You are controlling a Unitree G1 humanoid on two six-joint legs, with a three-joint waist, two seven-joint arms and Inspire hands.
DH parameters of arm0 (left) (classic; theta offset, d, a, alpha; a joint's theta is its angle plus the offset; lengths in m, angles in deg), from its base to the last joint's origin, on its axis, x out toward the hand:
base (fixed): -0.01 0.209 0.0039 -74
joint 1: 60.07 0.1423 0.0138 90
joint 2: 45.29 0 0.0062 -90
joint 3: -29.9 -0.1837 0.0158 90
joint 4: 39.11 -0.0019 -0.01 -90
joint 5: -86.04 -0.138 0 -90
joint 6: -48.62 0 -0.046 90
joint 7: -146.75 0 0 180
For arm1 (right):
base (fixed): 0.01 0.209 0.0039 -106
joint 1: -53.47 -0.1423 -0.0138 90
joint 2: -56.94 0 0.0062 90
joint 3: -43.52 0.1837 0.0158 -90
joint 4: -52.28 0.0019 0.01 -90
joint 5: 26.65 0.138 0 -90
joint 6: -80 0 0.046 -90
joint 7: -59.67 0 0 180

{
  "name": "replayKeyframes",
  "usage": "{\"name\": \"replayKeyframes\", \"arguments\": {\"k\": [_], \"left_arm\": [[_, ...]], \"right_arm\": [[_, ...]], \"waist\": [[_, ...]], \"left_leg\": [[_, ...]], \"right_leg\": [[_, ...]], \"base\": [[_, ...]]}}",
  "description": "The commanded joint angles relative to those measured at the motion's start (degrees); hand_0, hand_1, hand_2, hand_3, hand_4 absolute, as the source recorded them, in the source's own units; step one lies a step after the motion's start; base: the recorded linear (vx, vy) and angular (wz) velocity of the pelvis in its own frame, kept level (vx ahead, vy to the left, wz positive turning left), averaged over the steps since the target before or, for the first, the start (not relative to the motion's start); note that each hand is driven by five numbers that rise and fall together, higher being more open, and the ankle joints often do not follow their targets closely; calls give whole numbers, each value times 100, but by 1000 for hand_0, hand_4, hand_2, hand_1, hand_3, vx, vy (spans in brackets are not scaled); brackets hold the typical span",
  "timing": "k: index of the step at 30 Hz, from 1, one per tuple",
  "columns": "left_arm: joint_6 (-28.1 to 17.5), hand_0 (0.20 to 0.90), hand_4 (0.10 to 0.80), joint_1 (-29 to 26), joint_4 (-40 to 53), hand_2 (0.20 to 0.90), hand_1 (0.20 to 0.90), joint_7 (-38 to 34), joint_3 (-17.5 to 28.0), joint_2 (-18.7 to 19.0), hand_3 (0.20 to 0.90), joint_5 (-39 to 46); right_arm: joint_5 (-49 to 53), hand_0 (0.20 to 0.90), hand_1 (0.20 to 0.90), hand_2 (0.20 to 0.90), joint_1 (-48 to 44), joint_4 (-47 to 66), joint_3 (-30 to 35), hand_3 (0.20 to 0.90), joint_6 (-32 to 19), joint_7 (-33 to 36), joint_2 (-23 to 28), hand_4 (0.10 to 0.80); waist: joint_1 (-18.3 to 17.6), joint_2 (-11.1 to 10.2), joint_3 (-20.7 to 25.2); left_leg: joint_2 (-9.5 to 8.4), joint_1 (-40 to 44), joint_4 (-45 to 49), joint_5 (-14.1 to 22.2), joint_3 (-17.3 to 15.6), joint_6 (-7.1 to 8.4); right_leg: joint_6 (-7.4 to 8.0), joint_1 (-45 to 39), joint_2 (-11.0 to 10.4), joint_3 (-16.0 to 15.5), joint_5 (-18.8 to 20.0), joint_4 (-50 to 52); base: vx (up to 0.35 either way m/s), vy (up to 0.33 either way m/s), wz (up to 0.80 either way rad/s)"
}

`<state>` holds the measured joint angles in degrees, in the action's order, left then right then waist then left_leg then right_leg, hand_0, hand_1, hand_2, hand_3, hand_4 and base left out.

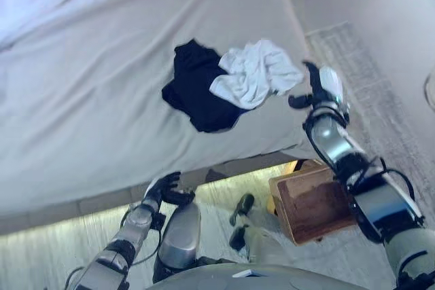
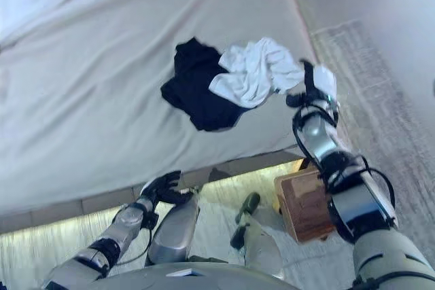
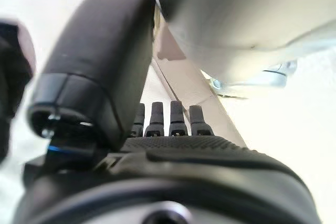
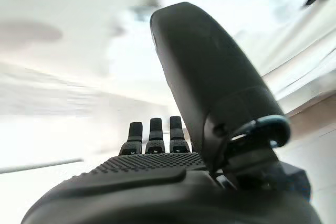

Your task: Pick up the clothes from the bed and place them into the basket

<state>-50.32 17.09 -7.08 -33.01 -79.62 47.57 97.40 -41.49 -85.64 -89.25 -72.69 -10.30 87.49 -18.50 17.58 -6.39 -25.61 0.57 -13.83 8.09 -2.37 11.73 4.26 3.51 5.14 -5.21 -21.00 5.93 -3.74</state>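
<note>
A black garment (image 1: 194,86) lies on the beige bed (image 1: 81,100), with a crumpled white garment (image 1: 255,73) overlapping its right side. My right hand (image 1: 319,89) hovers at the bed's right edge, just right of the white garment, fingers straight and thumb spread. Its wrist view shows the hand (image 4: 157,171) open and holding nothing. My left hand (image 1: 163,188) hangs low by the bed's front edge, open and empty, as its wrist view (image 3: 173,150) shows too. A brown wooden basket (image 1: 309,202) stands on the floor below my right arm.
The bed's front edge (image 1: 102,198) runs across in front of me, with a strip of pale floor (image 1: 61,236) beneath it. A textured rug (image 1: 367,79) lies on the floor to the right of the bed.
</note>
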Motion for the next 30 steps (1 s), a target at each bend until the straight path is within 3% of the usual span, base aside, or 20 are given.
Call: {"name": "replayKeyframes", "arguments": {"k": [1, 6, 11, 14, 17, 18, 19, 20, 24, 26, 27, 30], "left_arm": [[126, 900, 800, 674, -179, 900, 900, -76, -384, 440, 900, 100], [2, 900, 800, 570, -40, 900, 900, -83, -323, 471, 900, 458], [-53, 900, 800, 551, 121, 900, 900, -31, -247, 539, 900, 590], [-118, 900, 800, 572, 273, 900, 900, -28, -246, 537, 900, 710], [-101, 900, 800, 594, 423, 900, 900, -44, -248, 533, 900, 725], [-101, 900, 800, 593, 423, 900, 900, -44, -247, 532, 900, 725], [-95, 900, 800, 608, 476, 900, 900, -43, -247, 539, 900, 706], [-76, 900, 800, 603, 509, 900, 900, -45, -256, 543, 900, 713], [-93, 900, 800, 613, 521, 900, 900, -47, -308, 508, 900, 631], [-166, 900, 800, 684, 510, 900, 900, -132, -349, 465, 900, 561], [-200, 900, 800, 755, 513, 900, 900, -208, -359, 434, 900, 566], [-147, 900, 800, 811, 500, 900, 900, -330, -333, 378, 900, 438]], "right_arm": [[-108, 900, 900, 900, -797, 260, -200, 900, 353, 621, 466, 800], [530, 900, 900, 900, -1640, -815, -350, 900, 520, 421, 323, 800], [815, 900, 900, 900, -2040, -1301, -497, 900, 629, -46, 343, 800], [1164, 900, 900, 900, -2204, -1480, -617, 900, 749, -699, 390, 800], [1278, 900, 900, 900, -2352, -1639, -826, 900, 1204, -1762, 417, 800], [1278, 799, 799, 799, -2353, -1639, -827, 782, 1204, -1763, 417, 682], [1511, 458, 458, 458, -2406, -1687, -961, 384, 1383, -2135, 459, 284], [1642, 300, 300, 300, -2432, -1712, -1012, 200, 1375, -2254, 478, 100], [1878, 300, 300, 300, -2716, -1631, -982, 200, 889, -1320, 542, 100], [1760, 300, 300, 300, -2831, -1318, -849, 200, 515, -406, 592, 100], [1558, 300, 300, 300, -2855, -766, -731, 200, 410, 262, 675, 100], [1000, 300, 300, 300, -2762, 456, -469, 200, 424, 1346, 820, 100]], "waist": [[153, -151, -44], [468, -79, -418], [569, -76, -419], [587, -57, -419], [589, -57, -419], [588, -57, -419], [590, -61, -419], [583, -66, -419], [547, -39, -419], [495, -54, -419], [416, -70, -419], [260, -107, -419]], "left_leg": [[-546, -432, 675, 585, -228, -623], [-609, -1040, 1237, 716, -128, -589], [-610, -1480, 1225, 597, 50, -560], [-608, -1665, 1081, 454, 171, -533], [-546, -1752, 803, 260, 210, -479], [-546, -1751, 799, 258, 211, -479], [-501, -1722, 631, 172, 218, -450], [-470, -1690, 512, 122, 208, -436], [-396, -1497, 141, -25, 170, -398], [-385, -1367, 34, -23, 106, -391], [-388, -1249, 17, 17, 34, -400], [-384, -1011, 51, 148, -105, -429]], "right_leg": [[336, 96, -459, 522, 34, 756], [296, 501, -490, 339, -42, 1092], [304, 1012, -461, 261, -41, 1243], [308, 1293, -436, 191, -32, 1265], [330, 1442, -386, 131, -21, 1190], [330, 1442, -386, 130, -21, 1189], [342, 1452, -364, 98, -15, 1138], [352, 1446, -353, 77, -9, 1099], [367, 1401, -325, 79, -14, 1011], [384, 1331, -310, 137, -3, 949], [391, 1285, -304, 207, 2, 926], [389, 1162, -318, 339, 2, 910]], "base": [[-44, 72, 14], [-47, 73, 15], [-28, 33, 13], [-50, 32, 8], [-35, 7, 15], [-19, -7, 17], [-6, -15, 13], [-14, -23, 9], [-6, -3, 1], [-31, 3, -6], [-35, 23, -8], [-24, 20, -37]]}}
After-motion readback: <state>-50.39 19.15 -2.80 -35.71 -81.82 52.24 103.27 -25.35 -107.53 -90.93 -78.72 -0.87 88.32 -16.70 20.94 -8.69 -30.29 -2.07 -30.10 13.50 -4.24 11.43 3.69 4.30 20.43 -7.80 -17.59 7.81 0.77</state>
